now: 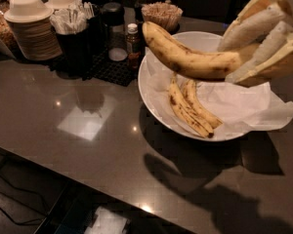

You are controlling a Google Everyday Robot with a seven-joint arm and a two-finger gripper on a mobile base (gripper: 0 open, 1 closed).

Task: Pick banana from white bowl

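Note:
My gripper (244,57) reaches in from the upper right and is shut on the right end of the curved, brown-speckled banana (185,55). It holds the banana in the air above the white bowl (149,99), with the free end pointing up and left. The bowl is wide and shallow, lined with crinkled white paper (244,104). Two straighter speckled bananas (190,106) lie side by side in the bowl below the held one.
At the back left stand stacks of small white paper bowls (31,26), a dark holder of packets (75,30), a small brown bottle (133,43) on a black mat, and a cup of toothpicks (162,13). The dark counter's front edge (88,177) runs along the lower left.

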